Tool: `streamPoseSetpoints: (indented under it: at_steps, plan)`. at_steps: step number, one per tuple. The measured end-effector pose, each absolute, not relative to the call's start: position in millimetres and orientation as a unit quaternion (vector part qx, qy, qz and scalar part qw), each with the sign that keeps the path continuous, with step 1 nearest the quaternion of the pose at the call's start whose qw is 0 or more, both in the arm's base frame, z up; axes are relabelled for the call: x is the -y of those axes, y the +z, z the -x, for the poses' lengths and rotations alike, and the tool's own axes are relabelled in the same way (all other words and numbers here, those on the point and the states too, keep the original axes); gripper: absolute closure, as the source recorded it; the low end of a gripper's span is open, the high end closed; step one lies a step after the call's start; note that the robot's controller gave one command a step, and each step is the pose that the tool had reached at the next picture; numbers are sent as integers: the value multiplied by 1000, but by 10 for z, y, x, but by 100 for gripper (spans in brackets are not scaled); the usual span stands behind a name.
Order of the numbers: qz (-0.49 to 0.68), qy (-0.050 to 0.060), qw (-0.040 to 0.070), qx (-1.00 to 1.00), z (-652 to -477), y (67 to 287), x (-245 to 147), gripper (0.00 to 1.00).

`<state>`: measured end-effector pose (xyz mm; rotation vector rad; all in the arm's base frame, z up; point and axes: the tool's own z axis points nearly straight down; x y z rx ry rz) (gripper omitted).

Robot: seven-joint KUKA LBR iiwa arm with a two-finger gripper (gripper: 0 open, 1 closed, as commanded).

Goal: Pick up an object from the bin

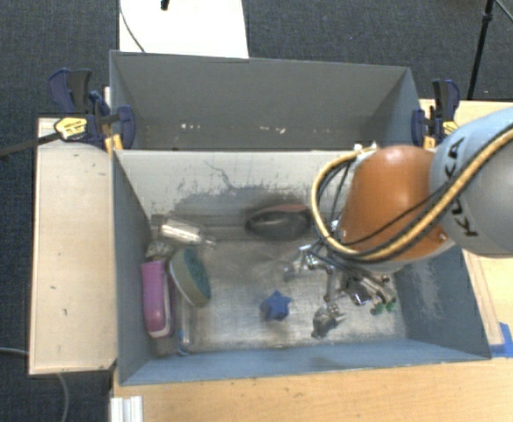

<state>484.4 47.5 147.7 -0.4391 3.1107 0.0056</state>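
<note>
Hand (327, 321) just right of small blue star-shaped piece (277, 306), apart.

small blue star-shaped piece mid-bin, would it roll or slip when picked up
The small blue star-shaped piece looks small beside its neighbours, so probably light. Its jutting points should keep it from rolling, but may let it twist in a pinch.
</note>
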Motion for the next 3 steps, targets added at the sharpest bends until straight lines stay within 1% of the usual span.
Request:
streamPoseSetpoints:
  at_steps: [1,2,3]
  plan:
    - [229,0,3,-973,-5085,717,-552,0]
    - [139,1,3,-990,-5283,722,-877,0]
    - [140,1,6,-990,-5298,746,-885,100]
